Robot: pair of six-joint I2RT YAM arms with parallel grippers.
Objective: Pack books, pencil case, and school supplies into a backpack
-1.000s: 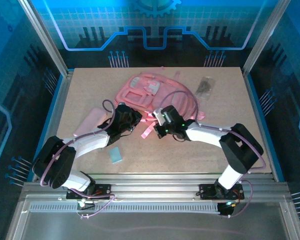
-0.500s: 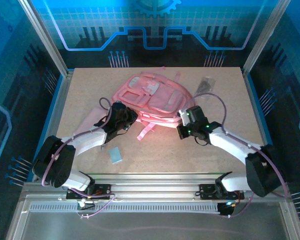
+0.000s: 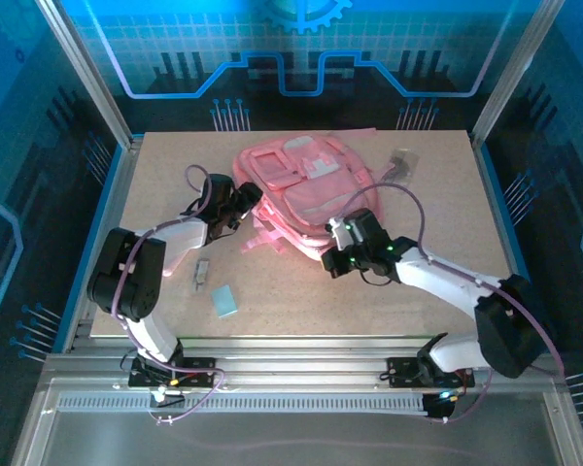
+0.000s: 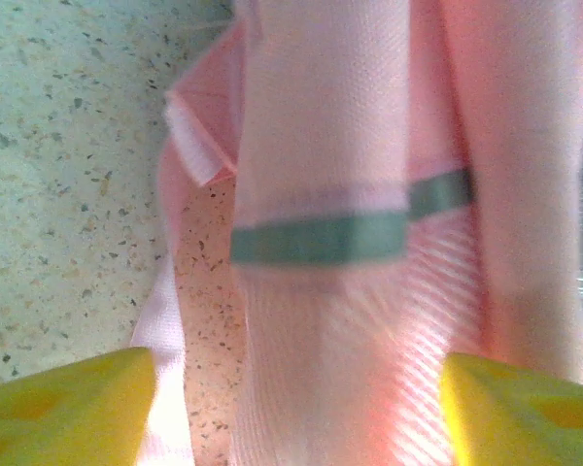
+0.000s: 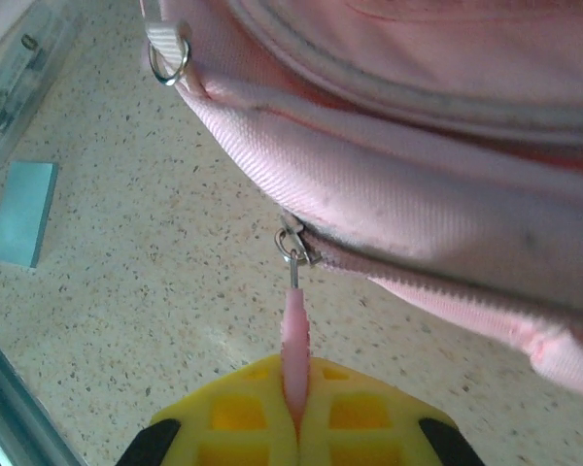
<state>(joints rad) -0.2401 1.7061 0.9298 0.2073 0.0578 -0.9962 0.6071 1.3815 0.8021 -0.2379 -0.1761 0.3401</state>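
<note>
**A:** Where is the backpack?

**B:** The backpack point(image 3: 311, 189) lies flat on the worktop point(image 3: 369, 301), in the middle of its far half. Its top is close to the far edge and its front pockets face up.

**A:** What is the right arm doing?

**B:** The right gripper point(image 5: 293, 393) sits at the bag's near side. Its jaws are pressed together on the pink zip pull point(image 5: 293, 335). The pull hangs from a metal slider point(image 5: 291, 243) on the seam along the bag's side. I can't tell whether the zip behind the slider is open.

**A:** And the left arm?

**B:** The left gripper point(image 3: 245, 202) is at the bag's left side. In the wrist view its yellow fingertips point(image 4: 68, 398) stand wide apart. A pink strap point(image 4: 321, 146) with a grey-green band across it lies between them, and nothing is clamped.

**A:** Where are the school supplies?

**B:** The pale blue rectangle point(image 3: 223, 300) lies flat towards the near edge, left of the middle and well apart from the bag. A small clear case point(image 3: 202, 276) lies just beside it, on its far-left side. The dark grey packet point(image 3: 400, 163) lies near the far edge, to the right of the backpack and not touching it.
</note>
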